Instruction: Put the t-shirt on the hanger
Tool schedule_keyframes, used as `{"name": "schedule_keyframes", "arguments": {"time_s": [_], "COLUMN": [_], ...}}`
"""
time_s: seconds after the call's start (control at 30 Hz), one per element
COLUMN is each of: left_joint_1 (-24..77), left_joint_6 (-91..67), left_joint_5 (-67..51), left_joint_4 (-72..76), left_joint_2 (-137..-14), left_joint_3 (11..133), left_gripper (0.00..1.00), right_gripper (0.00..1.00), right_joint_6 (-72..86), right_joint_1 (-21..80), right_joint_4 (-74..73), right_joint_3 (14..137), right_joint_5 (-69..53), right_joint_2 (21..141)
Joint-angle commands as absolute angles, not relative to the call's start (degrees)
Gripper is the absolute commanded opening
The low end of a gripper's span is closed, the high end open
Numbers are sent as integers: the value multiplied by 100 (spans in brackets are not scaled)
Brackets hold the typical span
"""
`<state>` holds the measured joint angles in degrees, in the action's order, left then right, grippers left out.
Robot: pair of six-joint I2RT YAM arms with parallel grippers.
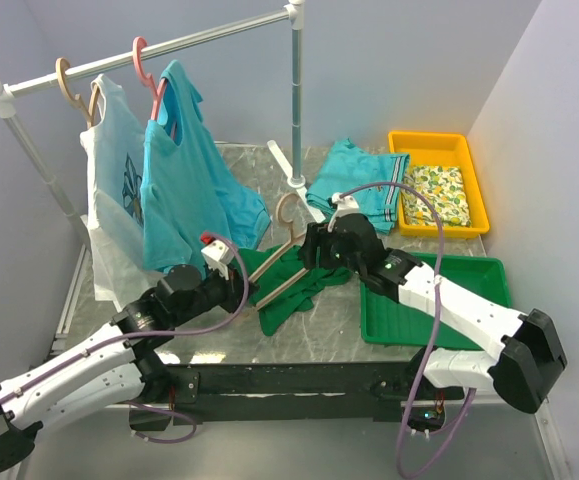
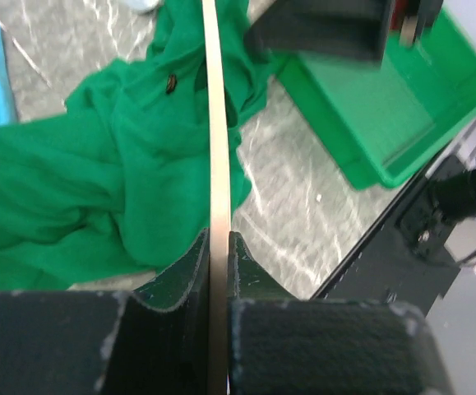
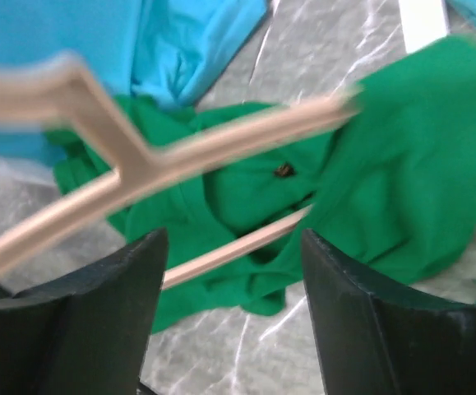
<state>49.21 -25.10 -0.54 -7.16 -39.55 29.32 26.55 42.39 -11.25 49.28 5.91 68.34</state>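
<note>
The green t-shirt (image 1: 294, 285) lies crumpled on the table centre; it also shows in the left wrist view (image 2: 98, 173) and the right wrist view (image 3: 385, 164). The beige hanger (image 1: 281, 268) is tilted above it, hook up. My left gripper (image 1: 231, 262) is shut on the hanger's upper bar, which runs straight out between the fingers (image 2: 250, 271). My right gripper (image 1: 314, 250) is open just above the shirt, by the hanger's other end. In the right wrist view the hanger (image 3: 139, 156) crosses above the shirt, and part of it goes into the folds.
A rail (image 1: 159, 50) at the back left holds a turquoise shirt (image 1: 184, 180) on a pink hanger (image 1: 147, 60) and a white printed shirt (image 1: 114, 190). A green tray (image 1: 434, 305) lies right of the shirt. A yellow bin (image 1: 437, 180) and folded teal cloth (image 1: 354, 185) lie behind.
</note>
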Motion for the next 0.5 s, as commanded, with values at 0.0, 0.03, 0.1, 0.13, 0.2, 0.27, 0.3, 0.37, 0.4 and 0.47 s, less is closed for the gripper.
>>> {"name": "schedule_keyframes", "arguments": {"time_s": [0.0,0.03,0.1,0.13,0.2,0.27,0.3,0.37,0.4,0.47], "left_joint_1": [4948,4957,4957,4966,4966,4966,4975,4966,4966,4975], "left_joint_6": [-2655,-2628,-2593,-2567,-2523,-2470,-2444,-2374,-2347,-2277], "left_joint_5": [281,177,97,53,53,53,-34,-105,-132,-193], "left_joint_4": [431,405,360,352,273,229,185,150,132,88], "left_joint_2": [-3990,-4086,-4174,-4244,-4315,-4429,-4525,-4614,-4658,-4772], "left_joint_3": [3181,3225,3305,3331,3410,3497,3533,3664,3700,3814], "left_gripper": [1,2,2,2,2,3,2,2,2,2], "right_gripper": [78,81,83,83,83,84,84,83,83,83], "right_joint_6": [2540,2488,2426,2374,2338,2233,2145,2075,2039,1978], "right_joint_1": [4263,4254,4245,4254,4254,4254,4254,4254,4254,4254], "right_joint_4": [-501,-379,-116,-79,-27,184,219,185,167,211], "right_joint_3": [4879,4834,4755,4781,4886,4913,5000,5123,5211,5238], "right_joint_5": [448,396,317,273,307,386,439,553,606,772], "right_joint_2": [6188,6118,5986,5977,6055,6178,6257,6537,6617,6767]}}
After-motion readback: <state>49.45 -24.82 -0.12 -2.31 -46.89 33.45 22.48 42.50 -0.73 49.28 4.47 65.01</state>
